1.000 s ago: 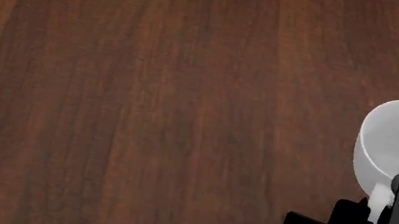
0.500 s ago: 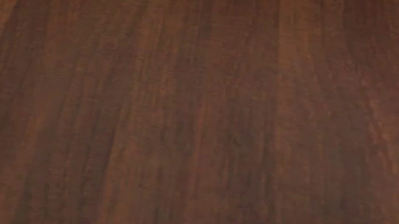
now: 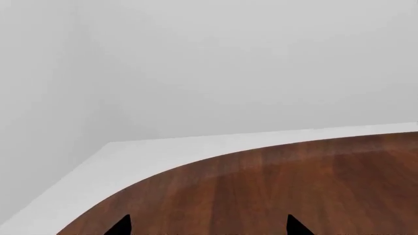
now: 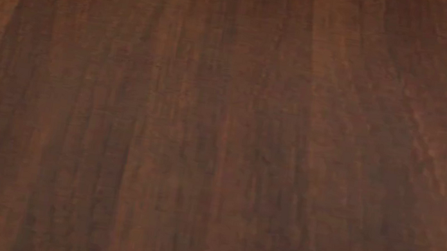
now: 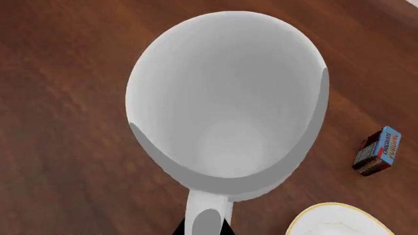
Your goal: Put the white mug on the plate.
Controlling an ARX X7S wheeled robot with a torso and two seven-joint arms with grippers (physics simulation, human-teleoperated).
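left tool (image 3: 207, 226): two black pointed tips | right tool (image 5: 199, 227): black tips

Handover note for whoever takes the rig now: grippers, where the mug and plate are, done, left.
Right gripper: shut on the white mug by its handle, mug upright, seemingly held above the table.
Left gripper: open, empty, near the table's edge.
The plate: only its rim shows, beside the mug in the right wrist view; a small chocolate box lies nearby.
Head view shows bare wood and a black gripper part at the left edge.
Done: mug grasped. Left: carry it over the plate, set down, release.
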